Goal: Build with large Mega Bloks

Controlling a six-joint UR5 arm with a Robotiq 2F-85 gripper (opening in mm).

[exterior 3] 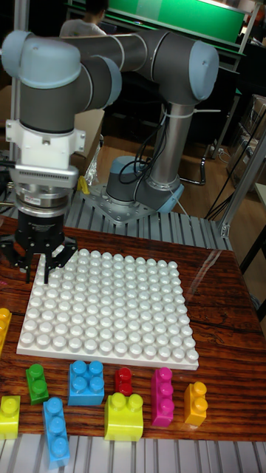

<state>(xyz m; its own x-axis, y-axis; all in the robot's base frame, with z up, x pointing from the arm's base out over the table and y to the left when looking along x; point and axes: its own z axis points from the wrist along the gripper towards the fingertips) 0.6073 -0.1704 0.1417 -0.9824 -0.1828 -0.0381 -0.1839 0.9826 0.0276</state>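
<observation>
Gripper (37,275) hovers over the white studded plastic baseplate (111,310), jaws slightly parted, empty; coloured hard plastic blocks (86,382) on the wooden worktop (222,295) look light, rigid, smooth, best pinched across flat sides.

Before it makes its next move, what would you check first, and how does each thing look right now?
1. White baseplate free of blocks: ok, only bare studs show.
2. Blocks within view to pick from: ok; a blue block, a red block, a pink block and others sit in front of the plate.
3. Gripper holding nothing: ok, no block shows between the dark fingers.
4. Fingers spread enough to take a block: cannot tell from this angle.
5. Gripper over a block: not ok, it hangs by the plate's far left corner.
6. Blocks upright, studs up: ok for those nearest.
</observation>
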